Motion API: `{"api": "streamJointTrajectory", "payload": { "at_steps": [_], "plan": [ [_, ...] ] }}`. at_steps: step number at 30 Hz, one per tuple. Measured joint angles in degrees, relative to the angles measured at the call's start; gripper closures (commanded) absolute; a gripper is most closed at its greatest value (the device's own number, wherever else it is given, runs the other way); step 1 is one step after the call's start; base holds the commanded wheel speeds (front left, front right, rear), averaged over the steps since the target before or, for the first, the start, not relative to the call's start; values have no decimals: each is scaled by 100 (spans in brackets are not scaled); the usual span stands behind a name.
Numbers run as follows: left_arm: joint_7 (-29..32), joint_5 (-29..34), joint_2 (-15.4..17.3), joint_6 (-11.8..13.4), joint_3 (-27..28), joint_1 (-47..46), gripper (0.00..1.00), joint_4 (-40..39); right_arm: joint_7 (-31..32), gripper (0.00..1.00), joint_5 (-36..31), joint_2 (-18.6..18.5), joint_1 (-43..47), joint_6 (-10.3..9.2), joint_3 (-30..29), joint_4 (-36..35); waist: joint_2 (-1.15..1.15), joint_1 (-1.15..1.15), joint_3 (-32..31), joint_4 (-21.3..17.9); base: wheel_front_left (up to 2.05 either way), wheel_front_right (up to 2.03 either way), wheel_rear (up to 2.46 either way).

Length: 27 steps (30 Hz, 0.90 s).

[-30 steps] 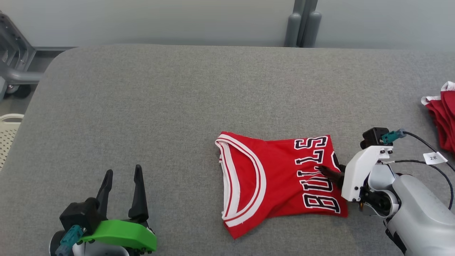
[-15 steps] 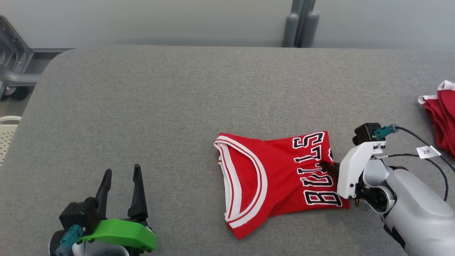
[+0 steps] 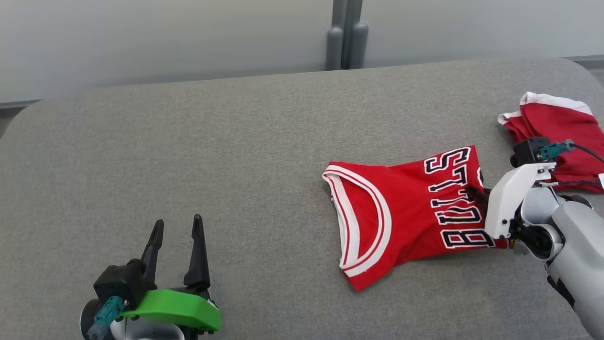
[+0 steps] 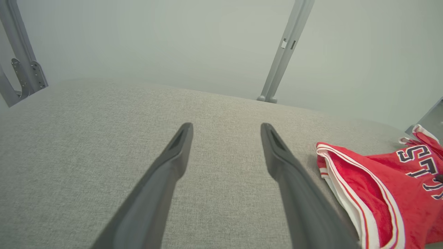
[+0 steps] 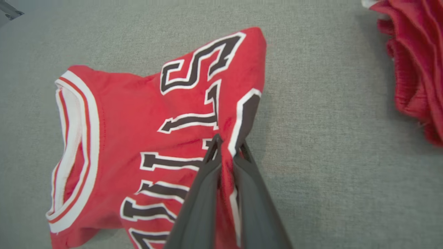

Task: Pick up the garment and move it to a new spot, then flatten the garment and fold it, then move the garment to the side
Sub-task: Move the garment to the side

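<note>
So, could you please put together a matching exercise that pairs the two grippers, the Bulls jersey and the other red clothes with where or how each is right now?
Things:
1. left gripper
2. right gripper
3. Bulls jersey
4. red clothes pile

States:
A. folded, on the table right of centre
B. heaped near the far right corner
C. open, holding nothing
D. shut on fabric beside the lettering

Pairs: 1-C, 2-D, 3-A, 4-B.

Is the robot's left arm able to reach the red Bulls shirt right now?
Probably yes. The open left gripper has just bare grey table between it and the shirt collar end; the right gripper pinches the other end.
</note>
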Motion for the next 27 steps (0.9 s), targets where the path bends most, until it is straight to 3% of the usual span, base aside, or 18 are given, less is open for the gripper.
{"api": "streamJointTrajectory", "payload": {
  "at_steps": [17,27],
  "plan": [
    [-124,86,-147,-47,8,-92,0,267,255,100,-152,-350,-349,-1,-178,-279,0,0,-122,-1329,0,0,0],
    [-133,86,-188,-96,15,-143,0,370,307,100,-344,-190,-525,-1,-311,-324,0,0,-113,-1479,0,0,0]
  ]
}}
